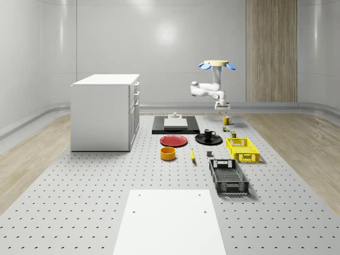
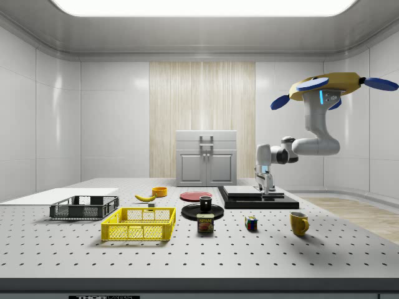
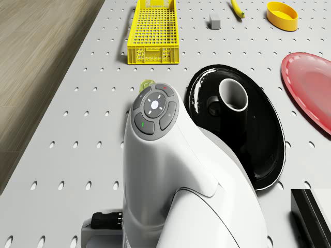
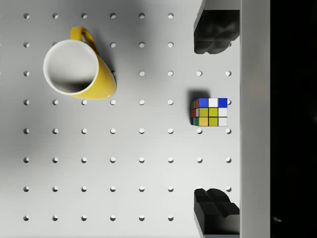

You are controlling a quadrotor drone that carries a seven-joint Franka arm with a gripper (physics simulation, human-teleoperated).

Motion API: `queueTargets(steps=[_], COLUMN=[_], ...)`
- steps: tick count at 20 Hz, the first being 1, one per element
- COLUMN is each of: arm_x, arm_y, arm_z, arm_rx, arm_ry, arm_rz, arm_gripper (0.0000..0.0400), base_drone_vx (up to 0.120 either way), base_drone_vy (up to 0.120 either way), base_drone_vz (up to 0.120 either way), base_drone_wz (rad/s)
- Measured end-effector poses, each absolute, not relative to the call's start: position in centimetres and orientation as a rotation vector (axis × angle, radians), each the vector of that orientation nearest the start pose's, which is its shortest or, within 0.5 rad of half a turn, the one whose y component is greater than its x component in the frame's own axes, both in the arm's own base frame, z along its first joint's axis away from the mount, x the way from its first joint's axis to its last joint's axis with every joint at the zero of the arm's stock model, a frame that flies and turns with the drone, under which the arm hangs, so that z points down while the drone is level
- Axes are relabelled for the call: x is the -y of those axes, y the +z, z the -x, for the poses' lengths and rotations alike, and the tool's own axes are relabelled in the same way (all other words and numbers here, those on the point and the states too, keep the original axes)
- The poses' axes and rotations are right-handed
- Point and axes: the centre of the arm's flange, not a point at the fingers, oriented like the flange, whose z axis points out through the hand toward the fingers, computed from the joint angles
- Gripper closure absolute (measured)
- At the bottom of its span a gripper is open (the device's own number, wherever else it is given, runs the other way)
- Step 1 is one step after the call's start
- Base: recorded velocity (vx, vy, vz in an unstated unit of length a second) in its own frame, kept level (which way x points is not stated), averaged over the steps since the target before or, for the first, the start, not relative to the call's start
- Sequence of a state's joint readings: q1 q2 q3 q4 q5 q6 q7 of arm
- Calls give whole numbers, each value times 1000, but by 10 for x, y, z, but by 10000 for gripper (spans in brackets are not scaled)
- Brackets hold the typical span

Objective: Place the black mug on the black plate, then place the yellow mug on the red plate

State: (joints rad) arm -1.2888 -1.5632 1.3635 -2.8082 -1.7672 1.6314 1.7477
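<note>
Claw (image 4: 216,119) spread wide, empty, above upright glossy yellow mug (image 4: 79,69); drone (image 2: 330,84) hovering over perforated table (image 1: 79,180); "SPAM" on tin (image 2: 206,223).

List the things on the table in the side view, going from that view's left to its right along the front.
Black crate → yellow crate → can → puzzle cube → yellow mug.

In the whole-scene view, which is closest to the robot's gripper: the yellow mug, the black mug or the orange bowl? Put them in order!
From the gripper:
1. Yellow mug, just below it, on the table.
2. Black mug, on the black plate, nearer the camera.
3. Orange bowl, farthest, toward the view's left.
</note>
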Motion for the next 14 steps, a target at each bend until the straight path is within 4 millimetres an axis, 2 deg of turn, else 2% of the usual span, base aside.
queueTargets(steps=[8,14], arm_x=[14,14], arm_y=[499,499], arm_z=[-325,-325], arm_rx=[2,2], arm_ry=[786,786], arm_rz=[-1,-1], arm_gripper=[0,0], base_drone_vx=[-120,-120], base_drone_vy=[0,0], base_drone_vz=[-5,-120], base_drone_wz=[0,0])
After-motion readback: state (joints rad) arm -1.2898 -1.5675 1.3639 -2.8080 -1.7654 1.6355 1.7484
